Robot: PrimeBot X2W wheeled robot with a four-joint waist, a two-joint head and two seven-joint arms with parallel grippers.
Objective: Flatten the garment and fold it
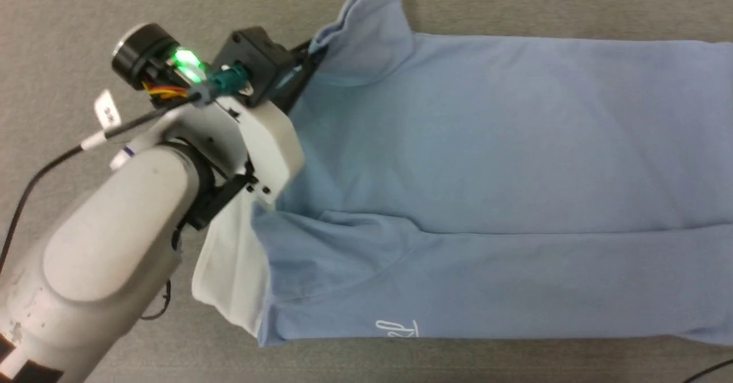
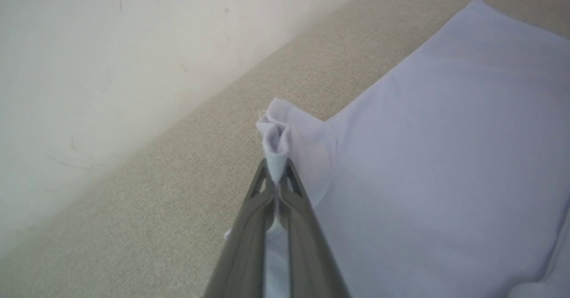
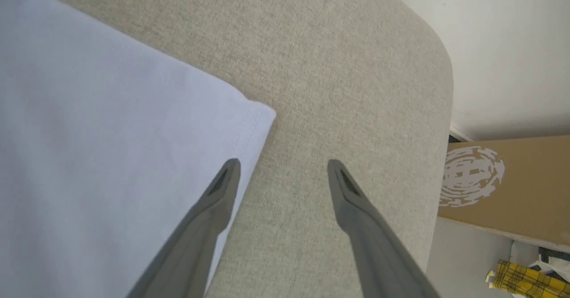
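Garment, place: you have the garment [image 1: 487, 160] laid lengthwise on the desk [image 1: 515, 5], with the collar end by your left arm and the hem end running off to the right.
Garment, look: light blue soft knit. The white collar [image 1: 229, 274] pokes out beside the forearm, and a small white logo [image 1: 397, 328] sits at the near edge. The broad panel is smooth, with shallow ripples only.
Ridge: a long line runs the length of the body. The near strip bearing the logo looks folded over onto the rest.
Left claw [image 2: 277, 173]: pressed together on the edge of the far sleeve [image 1: 372, 28], with a small bunch of cloth pinched at the tips and raised slightly off the desk.
Right claw [image 3: 282, 166]: spread wide and holding nothing, at the hem corner [image 3: 260, 115]. One finger is over cloth, the other over bare desk.
Done, by judgement: flattening is mostly finished, and one lengthwise fold seems to be in.
Left to do: bring in the far sleeve and side, then make the crosswise folds.
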